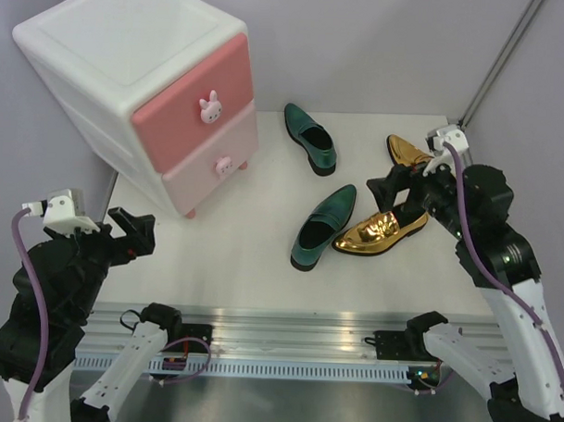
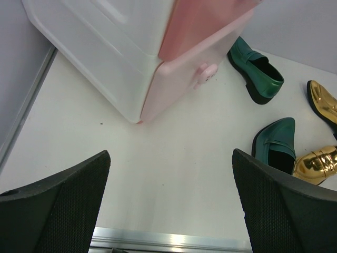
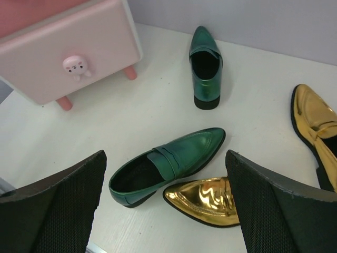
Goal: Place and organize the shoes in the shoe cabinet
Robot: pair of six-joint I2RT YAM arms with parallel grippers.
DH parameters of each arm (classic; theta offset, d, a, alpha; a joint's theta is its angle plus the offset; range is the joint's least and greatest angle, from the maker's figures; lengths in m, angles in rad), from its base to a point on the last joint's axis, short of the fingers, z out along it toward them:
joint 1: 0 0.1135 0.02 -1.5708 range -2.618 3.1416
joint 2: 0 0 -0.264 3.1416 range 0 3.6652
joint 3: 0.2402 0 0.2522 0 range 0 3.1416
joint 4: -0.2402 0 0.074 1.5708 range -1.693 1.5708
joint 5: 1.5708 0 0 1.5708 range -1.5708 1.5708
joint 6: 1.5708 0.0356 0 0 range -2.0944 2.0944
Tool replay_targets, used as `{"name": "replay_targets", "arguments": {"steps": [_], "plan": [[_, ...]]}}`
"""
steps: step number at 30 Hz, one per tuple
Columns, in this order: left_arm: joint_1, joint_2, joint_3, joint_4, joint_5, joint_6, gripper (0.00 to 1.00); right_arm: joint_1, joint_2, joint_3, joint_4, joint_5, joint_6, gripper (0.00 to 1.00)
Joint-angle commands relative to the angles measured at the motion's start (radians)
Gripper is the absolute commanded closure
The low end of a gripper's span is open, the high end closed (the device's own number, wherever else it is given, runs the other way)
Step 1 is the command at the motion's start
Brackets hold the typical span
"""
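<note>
Tabletop (image 1: 243,265) is white and carries everything. The shoe cabinet (image 1: 129,67) stands at its far left corner, turned at an angle. Both drawers are shut, the deeper pink front (image 1: 188,101) above the pale pink one (image 1: 214,172).

The left gripper (image 1: 138,232) hangs over the near left of the table, in front of the cabinet and well apart from the shoes, its jaws spread wide with nothing between them. The right gripper (image 1: 394,198) hovers on the right above the two gold shoes, its jaws likewise wide apart and empty.

All four shoes lie on the table to the right of the cabinet, none inside it. The far green loafer (image 1: 310,138) sits nearest the cabinet, its toe pointing away from the arms. The near green loafer (image 1: 323,226) lies in the middle, toe aimed far right. The near gold loafer (image 1: 379,231) lies just beside it, its pointed toe by the green one's heel end; the two seem to touch. The far gold loafer (image 1: 409,152) is partly hidden behind the right arm.

A bunny knob (image 1: 210,108) marks the upper drawer and a pinker, short-eared animal face (image 1: 223,164) the lower. A small pink foot (image 1: 189,212) shows under the front corner.
</note>
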Motion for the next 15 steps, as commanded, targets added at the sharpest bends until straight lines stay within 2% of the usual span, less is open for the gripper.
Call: {"name": "replay_targets", "arguments": {"steps": [1,9,15], "plan": [[-0.003,0.029,-0.007,0.006,0.039,-0.032,0.0,-0.001,0.092,0.066,0.102,-0.111,0.01,0.02],[-0.003,0.041,-0.042,-0.018,0.062,-0.055,0.0,0.002,0.312,0.114,0.238,-0.135,0.079,0.02],[-0.005,0.059,-0.062,-0.02,0.066,-0.064,0.0,0.066,0.413,0.051,0.425,-0.125,0.006,0.02]]}}
